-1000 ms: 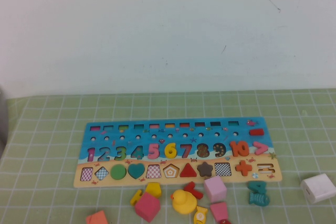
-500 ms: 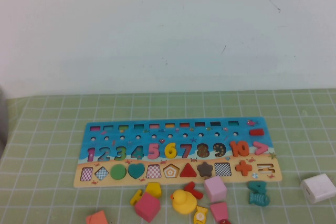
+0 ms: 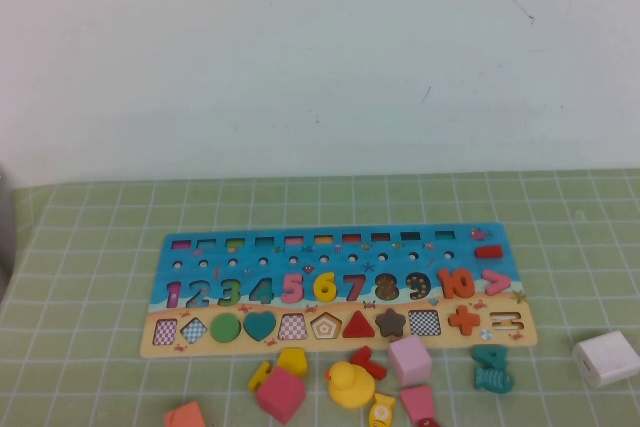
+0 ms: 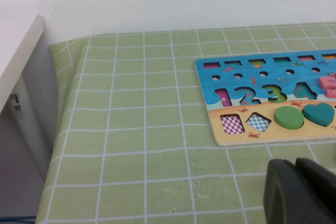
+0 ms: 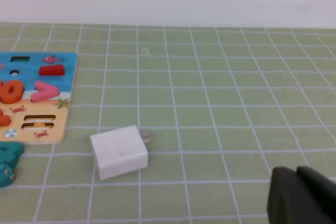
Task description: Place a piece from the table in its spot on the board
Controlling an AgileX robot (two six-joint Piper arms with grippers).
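Observation:
The blue board (image 3: 190,259) lies on the green grid cloth of the table (image 3: 100,227). A yellow numeral "6" (image 3: 325,287) sits in its slot between the pink 5 and the red 7. No loose yellow "6" shows on the cloth. Neither arm appears in the high view. My left gripper (image 4: 295,165) is shut and empty, high over the cloth near the board's front left corner (image 4: 210,85). My right gripper (image 5: 295,174) is shut and empty, over bare cloth to the right of the board's right end (image 5: 31,59).
Loose pieces lie in front of the board: a yellow duck (image 3: 348,384), two yellow pieces (image 3: 292,359), a pink cube (image 3: 410,359), a magenta block (image 3: 281,394), teal fish pieces (image 3: 492,369). A white charger (image 3: 606,358) lies at the right (image 5: 118,152). A white shelf (image 4: 18,61) borders the table's left.

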